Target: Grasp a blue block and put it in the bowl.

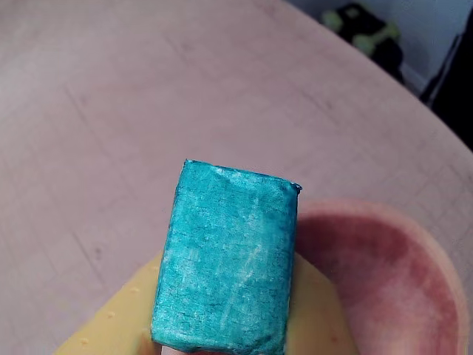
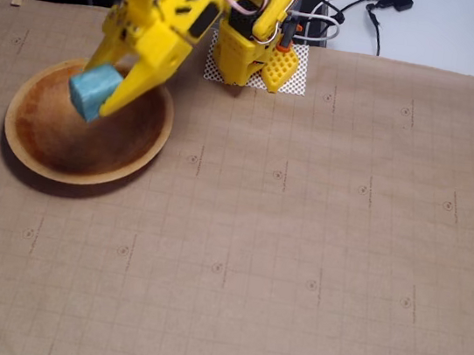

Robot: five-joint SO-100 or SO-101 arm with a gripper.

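Fixed view shows the gripper (image 2: 99, 92) clamped on the blue block (image 2: 94, 91) above the bowl (image 2: 148, 152), so opening the jaws low over the bowl's middle should prevent bouncing out.

Yellow two-finger gripper (image 2: 98, 98) clamps small teal-blue rectangular block (image 2: 94, 90), held above the wide shallow orange-brown wooden bowl (image 2: 138, 159) at left. Bowl sits on tan gridded paper mat (image 2: 314, 259). Arm base at top centre.
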